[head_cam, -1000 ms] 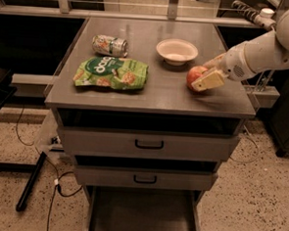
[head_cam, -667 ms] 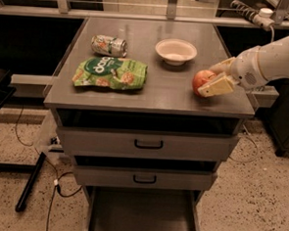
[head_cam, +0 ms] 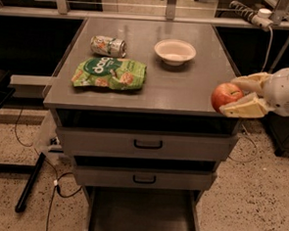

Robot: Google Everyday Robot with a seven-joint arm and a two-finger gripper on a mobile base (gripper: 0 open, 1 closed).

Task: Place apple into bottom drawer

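The red apple (head_cam: 225,95) is held between the two cream fingers of my gripper (head_cam: 238,95), at the right front corner of the grey cabinet top (head_cam: 185,85), just above its edge. The gripper is shut on the apple and reaches in from the right. The bottom drawer (head_cam: 141,216) is pulled open below, a flat grey tray with low side walls. It looks empty.
A white bowl (head_cam: 174,51), a green snack bag (head_cam: 110,73) and a lying can (head_cam: 108,46) sit on the cabinet top. Two upper drawers with black handles (head_cam: 147,144) are closed. Cables and a black bar lie on the floor at the left.
The gripper has carried the apple right and toward the front, from the cabinet top near the bowl to its right front corner.
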